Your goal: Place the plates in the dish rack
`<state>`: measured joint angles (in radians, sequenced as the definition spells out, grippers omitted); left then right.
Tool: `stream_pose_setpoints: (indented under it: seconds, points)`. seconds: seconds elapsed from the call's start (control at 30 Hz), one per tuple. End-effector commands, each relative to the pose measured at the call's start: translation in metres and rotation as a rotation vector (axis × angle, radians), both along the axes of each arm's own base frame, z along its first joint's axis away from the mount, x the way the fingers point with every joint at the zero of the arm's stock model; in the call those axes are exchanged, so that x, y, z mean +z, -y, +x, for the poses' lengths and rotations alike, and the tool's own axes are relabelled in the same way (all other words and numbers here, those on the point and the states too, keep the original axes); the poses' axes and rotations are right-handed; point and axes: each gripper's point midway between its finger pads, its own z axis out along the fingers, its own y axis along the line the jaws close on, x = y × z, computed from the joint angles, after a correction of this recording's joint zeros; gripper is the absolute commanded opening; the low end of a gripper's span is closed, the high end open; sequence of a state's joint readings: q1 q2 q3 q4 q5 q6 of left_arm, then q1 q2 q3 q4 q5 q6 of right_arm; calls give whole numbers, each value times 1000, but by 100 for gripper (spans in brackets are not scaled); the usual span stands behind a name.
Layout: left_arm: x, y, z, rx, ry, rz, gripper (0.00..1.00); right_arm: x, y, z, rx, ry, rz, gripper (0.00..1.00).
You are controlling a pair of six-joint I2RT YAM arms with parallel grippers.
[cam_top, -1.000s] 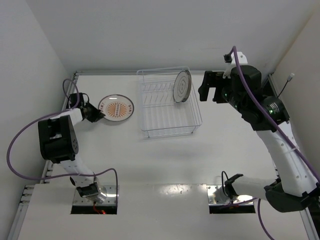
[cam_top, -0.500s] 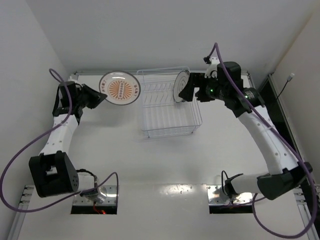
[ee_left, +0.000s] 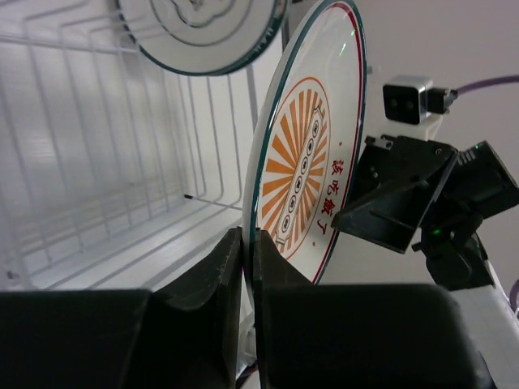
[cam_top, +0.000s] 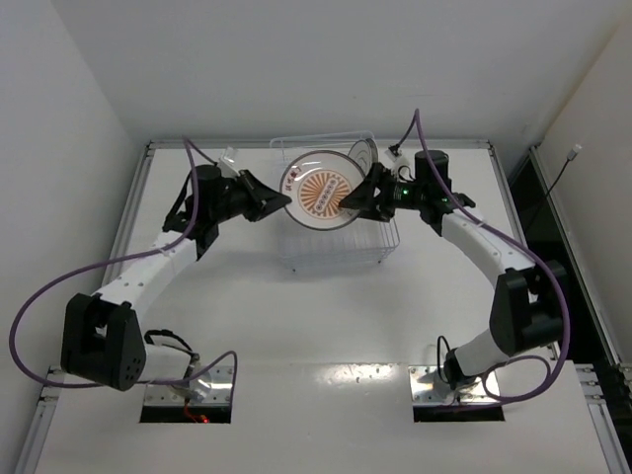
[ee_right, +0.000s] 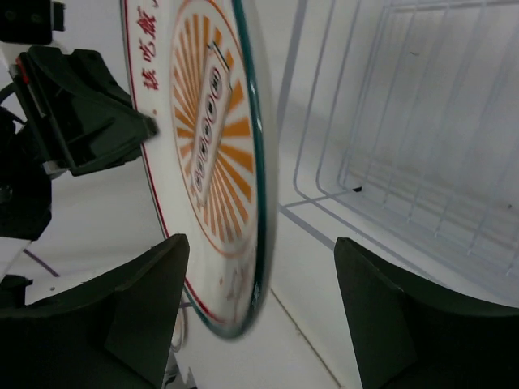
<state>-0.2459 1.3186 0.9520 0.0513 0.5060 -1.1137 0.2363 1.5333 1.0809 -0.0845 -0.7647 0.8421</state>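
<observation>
My left gripper (cam_top: 280, 203) is shut on the left rim of the orange sunburst plate (cam_top: 319, 189) and holds it upright over the dish rack (cam_top: 336, 255). In the left wrist view the jaws (ee_left: 250, 247) pinch the plate's (ee_left: 304, 166) edge. My right gripper (cam_top: 354, 200) is open, and its fingers (ee_right: 146, 312) straddle the plate's (ee_right: 212, 138) opposite rim without touching it. The grey-ringed plate (cam_top: 365, 155) stands in a slot at the rack's back right; it also shows in the left wrist view (ee_left: 203, 32).
The rack's wire floor and walls (ee_left: 122, 162) lie just behind and below the held plate. The rack also shows in the right wrist view (ee_right: 422, 121). White enclosure walls stand at the left, back and right. My two arms reach in from either side of the rack.
My left gripper lifted the orange plate off the table at the left and carried it right, upright, over the rack. My right gripper swung down and left to the plate's other rim.
</observation>
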Motion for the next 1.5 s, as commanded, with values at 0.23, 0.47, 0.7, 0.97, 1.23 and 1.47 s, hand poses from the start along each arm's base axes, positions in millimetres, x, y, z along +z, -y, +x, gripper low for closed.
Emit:
stream_pose_setpoints:
  seconds: [0.23, 0.47, 0.7, 0.97, 1.23, 1.47]
  points:
    - [30, 42, 6, -84, 66, -8, 31, 21, 32, 35, -143, 104, -37, 0]
    - [1, -33, 27, 86, -41, 410, 97, 58, 75, 90, -359, 270, -391, 0]
    - [-21, -80, 25, 145, -121, 475, 99, 50, 84, 151, -473, 372, -790, 0]
    - [-29, -97, 13, 135, -148, 493, 99, 45, 78, 198, -548, 424, -1059, 0]
    - [-34, -112, 11, 138, -166, 511, 99, 4, 71, 213, -520, 396, -1121, 0]
    - [-37, -114, 12, 137, -176, 505, 99, -48, 45, 195, -392, 322, -1155, 0]
